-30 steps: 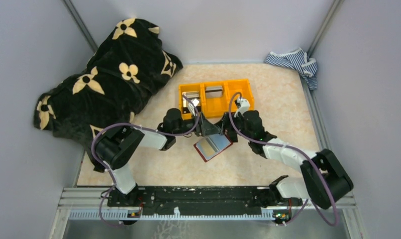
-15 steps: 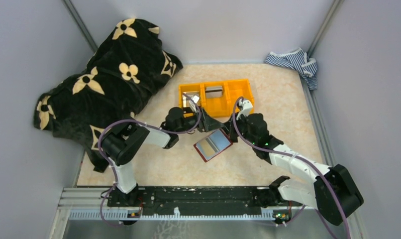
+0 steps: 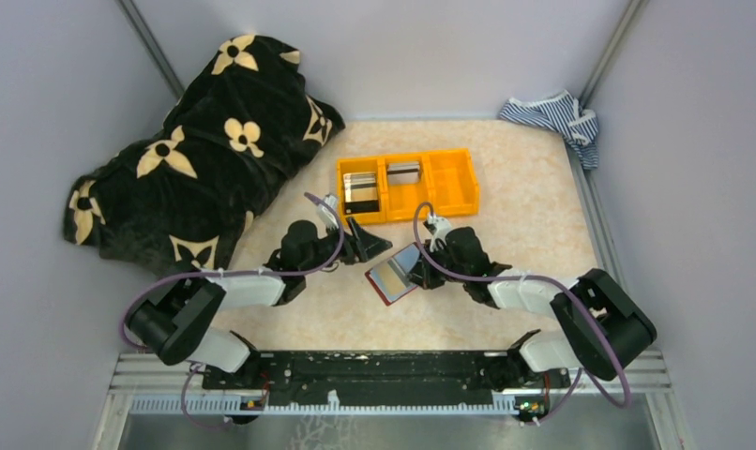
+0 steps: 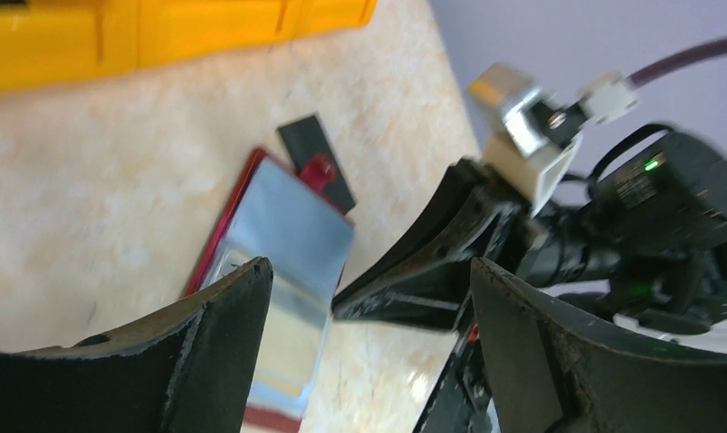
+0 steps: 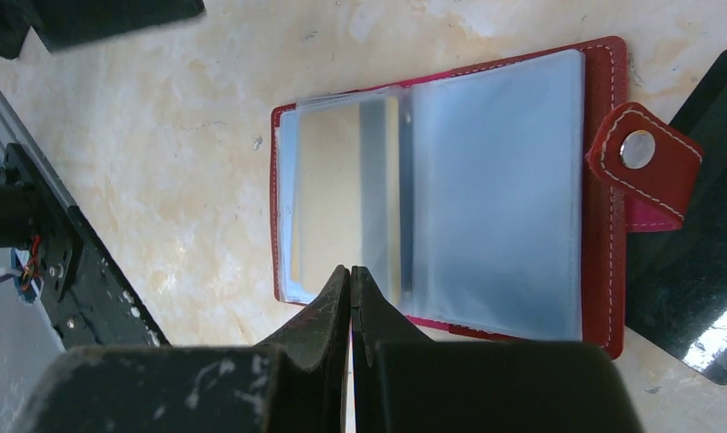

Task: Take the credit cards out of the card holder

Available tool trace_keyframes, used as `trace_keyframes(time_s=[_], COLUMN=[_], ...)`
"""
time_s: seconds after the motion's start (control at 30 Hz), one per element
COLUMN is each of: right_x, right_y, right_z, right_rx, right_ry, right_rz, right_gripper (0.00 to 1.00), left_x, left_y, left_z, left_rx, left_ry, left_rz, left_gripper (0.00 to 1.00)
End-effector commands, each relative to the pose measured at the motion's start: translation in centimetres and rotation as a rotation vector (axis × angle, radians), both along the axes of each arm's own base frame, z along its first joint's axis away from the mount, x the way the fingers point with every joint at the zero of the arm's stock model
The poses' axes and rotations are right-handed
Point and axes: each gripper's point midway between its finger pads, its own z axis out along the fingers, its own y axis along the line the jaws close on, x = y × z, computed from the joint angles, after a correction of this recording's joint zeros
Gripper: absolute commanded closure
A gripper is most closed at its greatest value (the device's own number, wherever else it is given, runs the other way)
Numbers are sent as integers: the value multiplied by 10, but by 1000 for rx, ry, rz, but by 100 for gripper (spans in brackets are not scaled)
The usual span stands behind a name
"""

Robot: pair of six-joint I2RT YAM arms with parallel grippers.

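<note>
Card holder (image 5: 486, 180) lay open just in front of orange bin (image 3: 421, 211); left gripper's (image 4: 371, 271) fingers were released, right gripper's (image 5: 351, 275) clenched, apparently empty, at its pocket edge, and likely needed opening to pinch the beige card (image 5: 328, 198).

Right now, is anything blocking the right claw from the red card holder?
Nothing visible does. The right gripper, shut, has its tips right at the open card holder's edge. A card inside lies under a clear sleeve, so that plastic covers it.
</note>
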Motion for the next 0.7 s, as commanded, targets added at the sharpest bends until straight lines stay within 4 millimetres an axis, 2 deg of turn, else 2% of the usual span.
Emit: trace_keyframes(time_s=[0.0, 0.13, 0.23, 0.3, 0.5, 0.67], right_x=[7, 9, 12, 16, 25, 15], right_y=[12, 9, 4, -1, -26, -22], right_z=[18, 9, 4, 5, -12, -21], right_rx=[60, 48, 22, 13, -116, -122], right_ry=[-58, -56, -42, -44, -14, 23], right_rz=[20, 1, -40, -82, -200, -141], right_gripper=[100, 100, 100, 100, 100, 100], left_x=[-25, -45, -49, -49, -40, -28], left_y=[13, 16, 15, 12, 2, 10], left_z=[-40, -63, -81, -83, -84, -91], left_rx=[140, 182, 203, 183, 156, 183], left_ry=[82, 164, 212, 222, 222, 233], left_rz=[-17, -72, -88, -97, -103, -77], left_gripper=[13, 13, 13, 13, 14, 14])
